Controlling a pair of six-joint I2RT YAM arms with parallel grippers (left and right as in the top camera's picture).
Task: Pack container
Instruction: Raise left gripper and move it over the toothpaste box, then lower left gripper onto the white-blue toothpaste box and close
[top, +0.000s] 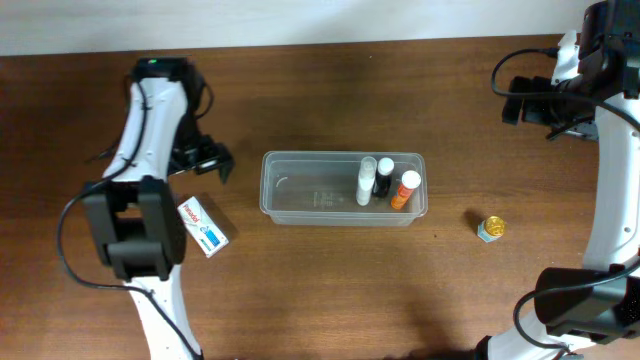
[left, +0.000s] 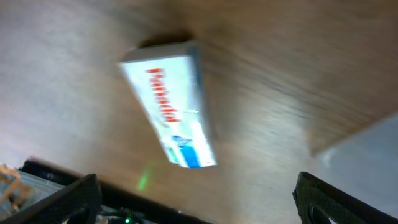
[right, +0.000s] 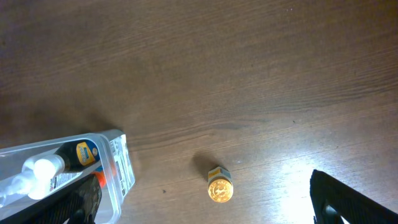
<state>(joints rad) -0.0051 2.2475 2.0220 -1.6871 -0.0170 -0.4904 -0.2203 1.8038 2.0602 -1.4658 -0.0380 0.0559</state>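
Observation:
The clear plastic container (top: 300, 190) lies at the table's middle and holds three small bottles (top: 384, 182) at its right end: a white one, a black one and an orange one. It also shows in the right wrist view (right: 118, 163). A white box with red lettering (top: 203, 226) lies left of it, blurred in the left wrist view (left: 169, 102). A small gold-lidded jar (top: 490, 228) stands right of the container, also in the right wrist view (right: 220, 186). My left gripper (top: 207, 160) is open above the box. My right gripper (top: 528, 103) is open, high at the far right.
The dark wood table (top: 330, 290) runs to a pale wall at the back edge. Both arm bases stand at the front corners.

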